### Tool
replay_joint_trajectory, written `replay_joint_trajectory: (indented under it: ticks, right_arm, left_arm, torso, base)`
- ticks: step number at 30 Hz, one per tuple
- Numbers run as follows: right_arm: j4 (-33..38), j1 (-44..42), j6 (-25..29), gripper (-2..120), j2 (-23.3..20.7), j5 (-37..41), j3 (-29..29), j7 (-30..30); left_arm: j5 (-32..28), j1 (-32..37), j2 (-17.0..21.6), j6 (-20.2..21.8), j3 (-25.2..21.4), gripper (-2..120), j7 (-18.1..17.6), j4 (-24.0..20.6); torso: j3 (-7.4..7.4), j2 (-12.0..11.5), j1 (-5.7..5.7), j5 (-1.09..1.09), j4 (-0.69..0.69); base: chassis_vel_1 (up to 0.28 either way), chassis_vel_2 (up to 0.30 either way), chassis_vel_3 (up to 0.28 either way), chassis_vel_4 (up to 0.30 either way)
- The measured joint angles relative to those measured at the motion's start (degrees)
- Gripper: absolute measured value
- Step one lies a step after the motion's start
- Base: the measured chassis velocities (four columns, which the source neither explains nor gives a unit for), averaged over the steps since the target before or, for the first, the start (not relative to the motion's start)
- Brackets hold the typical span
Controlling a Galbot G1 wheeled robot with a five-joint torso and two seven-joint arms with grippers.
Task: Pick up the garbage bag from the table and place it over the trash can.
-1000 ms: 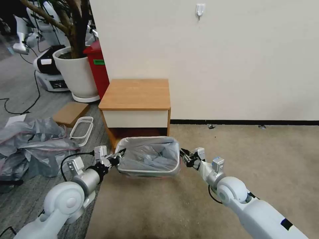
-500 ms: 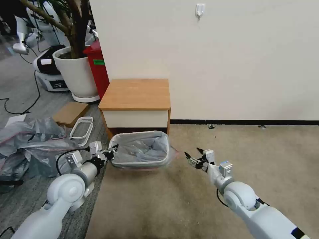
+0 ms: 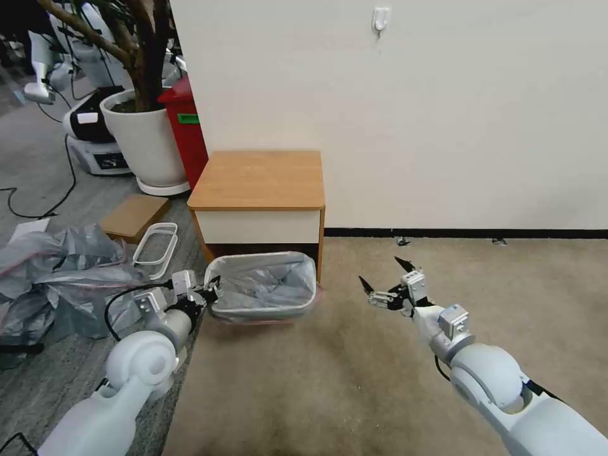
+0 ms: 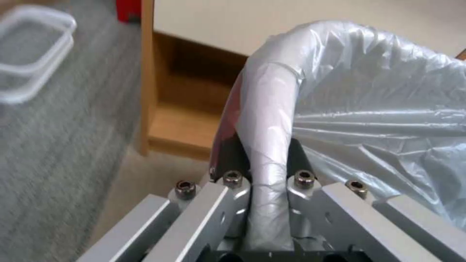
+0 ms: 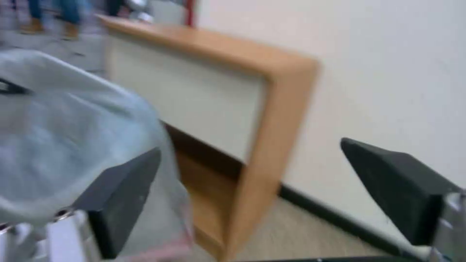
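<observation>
Head view: one crinkly grey garbage bag [image 3: 263, 288], pink band at its hem, lines the one cream trash can [image 3: 266, 313] before the table [image 3: 258, 180]. Left gripper [image 3: 210, 292] pinches the bag-covered rim; right gripper [image 3: 386, 280] hangs wide apart, well clear.

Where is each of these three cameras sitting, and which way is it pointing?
Head view: on the robot's head, facing forward and down at the table and the trash can lined with the garbage bag; both arms show, with the left gripper and the open right gripper.
Left wrist view: on the left arm, looking along its gripper, shut on the bag-wrapped rim.
Right wrist view: on the right arm, looking between its open fingers towards the table.
Shared: all three show bag and table.
</observation>
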Motion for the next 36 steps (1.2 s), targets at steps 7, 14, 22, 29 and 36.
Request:
replay_joint_trajectory:
  ticks: [7,14,22,29,36]
  right_arm:
    - [7.07,0.64,-2.55,68,-1.16,-12.63,-0.49,-7.92]
    - [9.25,2.8,-6.68,44,-1.0,-15.54,-4.18,-11.37]
    - [9.44,5.16,-11.99,16,-0.9,-16.54,-8.26,-14.68]
    - [9.42,10.53,-22.23,0,-0.96,-17.51,-11.99,-20.88]
    - [7.35,18.28,-30.22,0,0.87,-17.6,-18.18,-22.49]
  left_arm:
    - [10.86,2.53,-0.13,-1.95,0.43,4,1.22,-2.86]
    - [16.04,5.38,-1.41,-2.54,1.6,4,1.66,-6.19]
    - [24.26,6.79,-2.96,-4.08,3.83,4,3.07,-7.21]
    - [28.96,7.03,-3.56,-5.55,4.94,4,3.96,-7.37]
    - [33.73,8.08,-4.48,-6.5,6.41,3,5.0,-7.08]
  torso:
    - [0.0,0.0,0.0,0.0,0.0]
    - [0.0,0.0,0.0,0.0,0.01]
    - [0.0,0.0,0.0,0.0,0.0]
    - [0.0,0.0,0.0,0.0,0.0]
    - [0.0,0.0,0.0,0.0,0.0]
  base:
    - [0.0,0.0,0.0,0.0]
    - [0.0,0.0,0.0,0.0]
    - [0.0,0.0,0.0,0.0]
    - [0.0,0.0,0.0,0.0]
    - [0.0,0.0,0.0,0.0]
